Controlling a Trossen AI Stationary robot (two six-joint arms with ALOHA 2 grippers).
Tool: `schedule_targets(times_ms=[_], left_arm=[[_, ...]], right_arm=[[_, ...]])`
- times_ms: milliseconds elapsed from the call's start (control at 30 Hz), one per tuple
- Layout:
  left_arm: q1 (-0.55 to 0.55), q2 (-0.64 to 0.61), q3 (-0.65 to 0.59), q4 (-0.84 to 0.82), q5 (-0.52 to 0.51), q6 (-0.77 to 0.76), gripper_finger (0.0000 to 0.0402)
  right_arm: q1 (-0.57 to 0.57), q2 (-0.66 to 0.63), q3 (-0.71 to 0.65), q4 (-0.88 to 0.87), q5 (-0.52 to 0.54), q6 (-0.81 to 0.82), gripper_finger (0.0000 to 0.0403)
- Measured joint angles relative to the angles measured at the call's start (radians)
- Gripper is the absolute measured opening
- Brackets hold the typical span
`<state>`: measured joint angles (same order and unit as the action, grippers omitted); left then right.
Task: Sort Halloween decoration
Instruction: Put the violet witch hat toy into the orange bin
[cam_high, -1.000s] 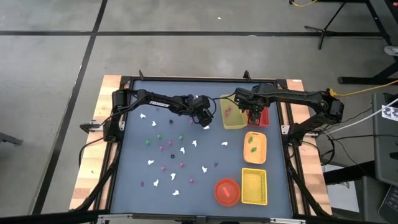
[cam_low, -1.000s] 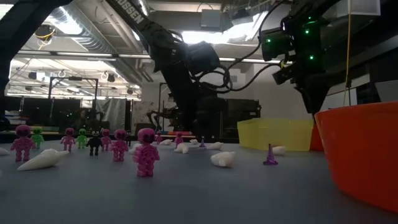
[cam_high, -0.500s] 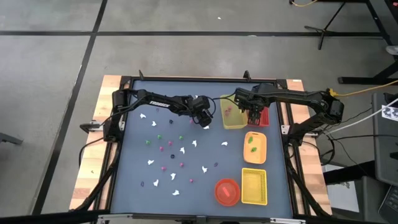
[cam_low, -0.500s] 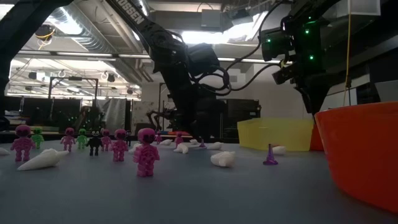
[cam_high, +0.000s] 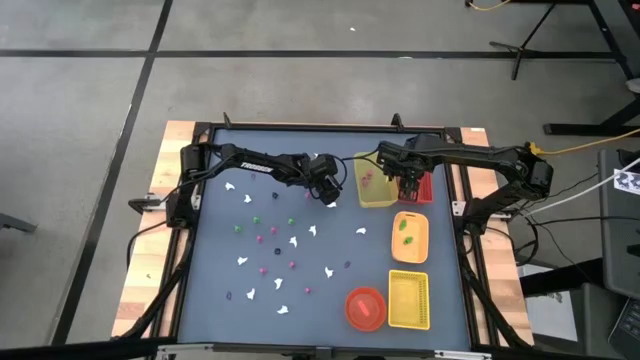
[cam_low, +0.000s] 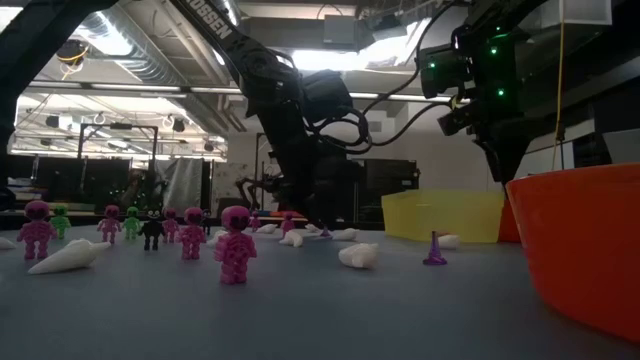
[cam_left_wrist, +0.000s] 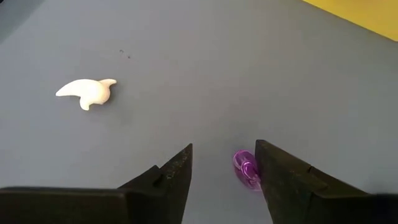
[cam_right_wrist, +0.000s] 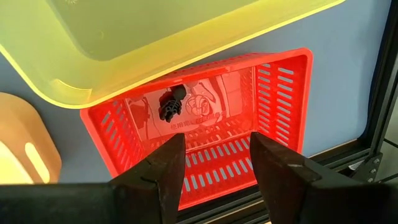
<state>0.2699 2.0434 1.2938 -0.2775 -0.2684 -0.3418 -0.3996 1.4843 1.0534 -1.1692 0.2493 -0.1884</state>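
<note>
Left wrist view: left gripper (cam_left_wrist: 222, 177) spread around a purple piece (cam_left_wrist: 247, 172), seemingly unclamped, open table (cam_left_wrist: 249, 74) ahead.

Grey concrete floor (cam_high: 300, 60) crossed by dark lines.

The high view's scattered Halloween decoration (cam_high: 262, 240) is too small to identify.
</note>
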Motion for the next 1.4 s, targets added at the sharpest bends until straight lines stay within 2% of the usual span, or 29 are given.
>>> schedule_targets(times_ms=[1100, 1400], left_arm=[[-0.002, 0.000, 0.000, 0.000, 0.000, 0.003, 0.0006], [-0.002, -0.001, 0.000, 0.001, 0.000, 0.003, 0.0001]], right_arm=[[0.000, 0.000, 0.000, 0.000, 0.000, 0.000, 0.0179], [0.000, 0.000, 0.000, 0.000, 0.000, 0.000, 0.0179]])
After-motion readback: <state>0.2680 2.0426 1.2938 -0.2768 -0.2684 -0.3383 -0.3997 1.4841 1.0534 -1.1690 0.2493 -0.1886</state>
